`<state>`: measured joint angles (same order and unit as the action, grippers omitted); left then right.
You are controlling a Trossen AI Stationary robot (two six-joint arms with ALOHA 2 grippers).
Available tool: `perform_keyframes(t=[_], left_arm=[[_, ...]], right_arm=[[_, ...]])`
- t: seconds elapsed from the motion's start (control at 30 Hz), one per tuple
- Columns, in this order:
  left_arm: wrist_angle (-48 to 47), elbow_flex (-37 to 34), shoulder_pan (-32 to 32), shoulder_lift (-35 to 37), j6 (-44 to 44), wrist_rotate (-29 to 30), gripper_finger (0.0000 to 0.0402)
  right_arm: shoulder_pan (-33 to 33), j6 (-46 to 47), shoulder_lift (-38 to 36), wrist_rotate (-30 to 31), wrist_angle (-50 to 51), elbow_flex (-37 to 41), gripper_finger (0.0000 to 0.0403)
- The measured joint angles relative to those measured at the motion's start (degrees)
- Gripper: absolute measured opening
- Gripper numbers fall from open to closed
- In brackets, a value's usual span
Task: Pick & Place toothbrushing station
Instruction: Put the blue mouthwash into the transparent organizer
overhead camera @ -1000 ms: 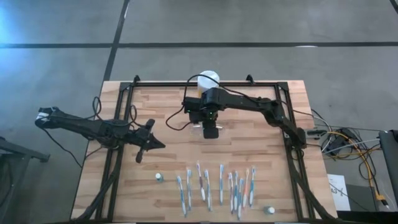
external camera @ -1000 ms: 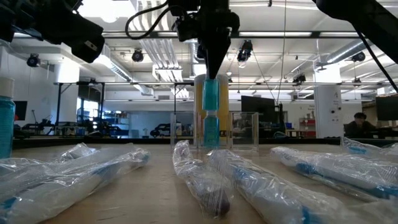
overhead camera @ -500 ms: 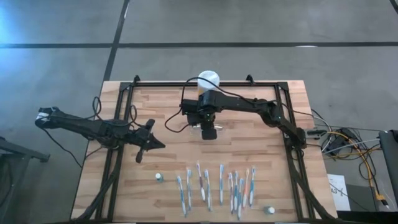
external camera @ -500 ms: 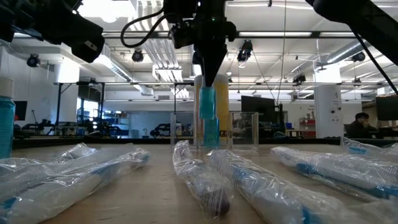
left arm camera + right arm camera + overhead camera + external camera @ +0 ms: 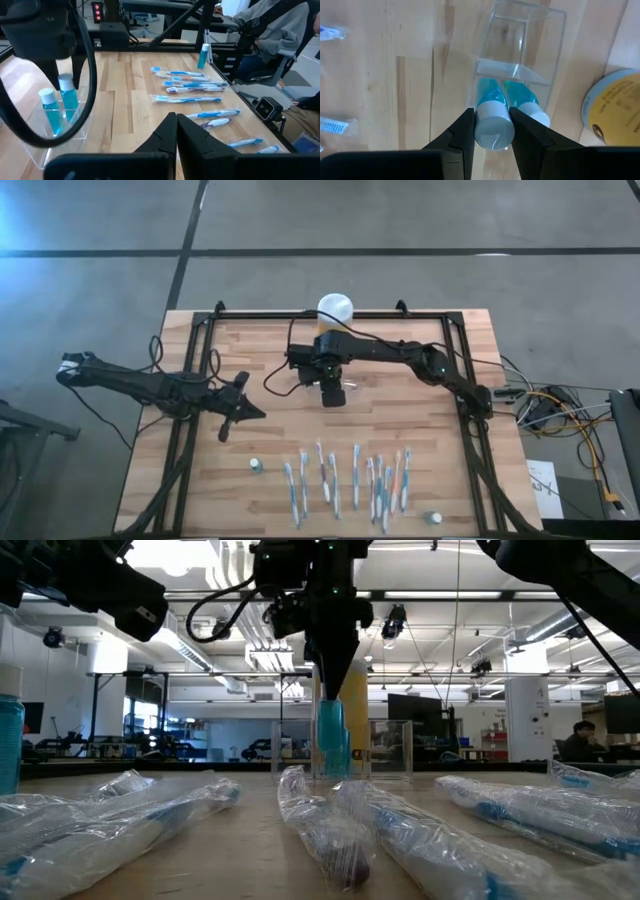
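Nearest the table's front edge lay a row of wrapped toothbrushes [image 5: 340, 480], with two small blue bottles [image 5: 256, 465] standing at either end of the row, all resting on the wooden table [image 5: 270, 420]. Off to the left side, the left gripper [image 5: 240, 405] waited above the table, well apart from the action, its fingers pressed together with nothing between them. Further back, near the table's middle, the right gripper [image 5: 492, 131] was clamped on a blue bottle with a white cap [image 5: 493, 127], holding it upright and lowered into the toothbrushing station [image 5: 520, 65], the clear plastic holder. A second blue bottle [image 5: 527, 107] stood in that same compartment, touching the held one, while the holder's other compartment showed no contents. Just beyond the holder, at the table's back edge, stood the yellow jar [image 5: 615, 107] with its white lid [image 5: 335, 307].
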<state>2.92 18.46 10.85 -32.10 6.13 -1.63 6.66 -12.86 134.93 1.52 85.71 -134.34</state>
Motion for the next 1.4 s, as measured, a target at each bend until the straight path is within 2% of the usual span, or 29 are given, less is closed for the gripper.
perform_keyframes(t=[0.83, 1.4], left_arm=[[-0.2, 0.0, 0.0, 0.0, 0.1, 0.0, 0.0011], [-0.2, 0.0, 0.0, 0.0, 0.1, 0.0, 0.0016]], right_arm=[[0.2, 0.9, 1.0, 0.1, -6.7, 5.5, 0.0095], [0.3, 2.0, 0.8, 0.0, -7.0, 6.9, 0.0149]])
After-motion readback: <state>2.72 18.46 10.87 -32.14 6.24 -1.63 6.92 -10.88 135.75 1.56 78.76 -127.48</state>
